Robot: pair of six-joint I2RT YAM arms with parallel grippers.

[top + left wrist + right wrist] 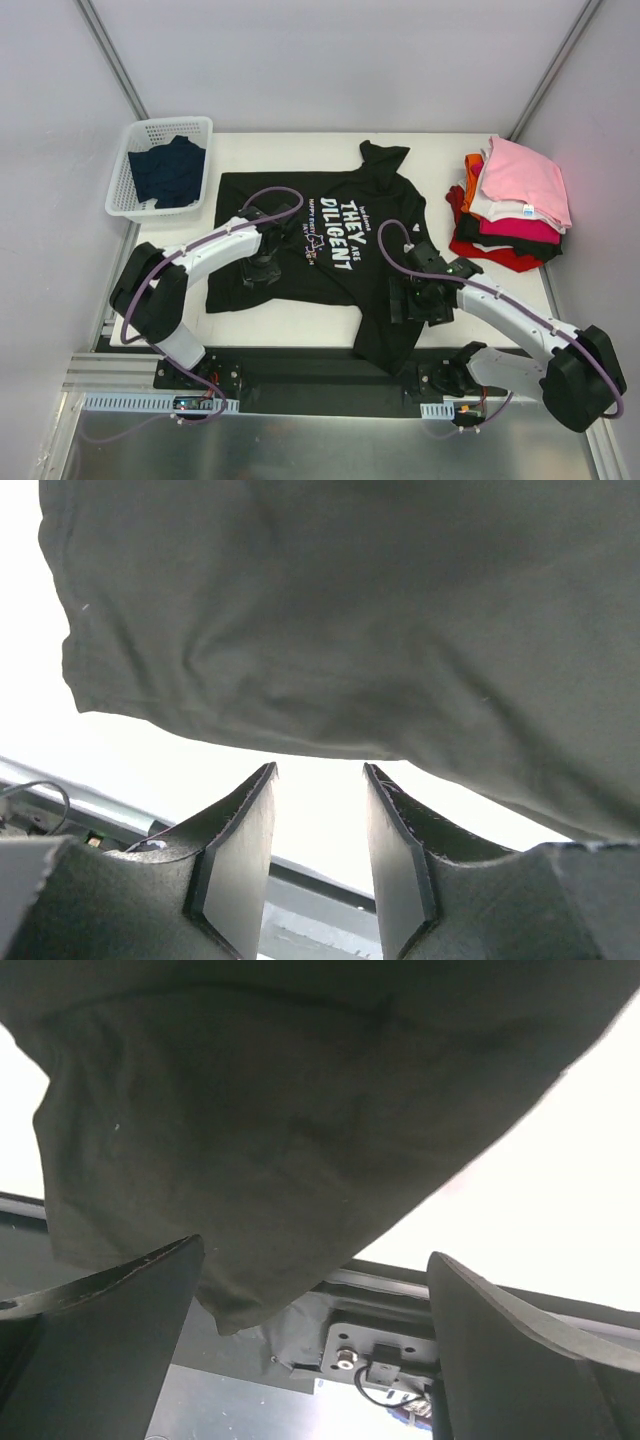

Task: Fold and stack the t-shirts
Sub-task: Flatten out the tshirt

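Both my sets of jaws stand released, gripping nothing: left gripper (320,770) and right gripper (315,1248) sit at the black t-shirt (340,225) spread mid-frame; folded t-shirts (515,200) are stacked at upper right.

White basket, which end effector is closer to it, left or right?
Left. The left end effector hangs over the black shirt on the side nearest the basket; the right end effector is over its far side, toward the folded stack.
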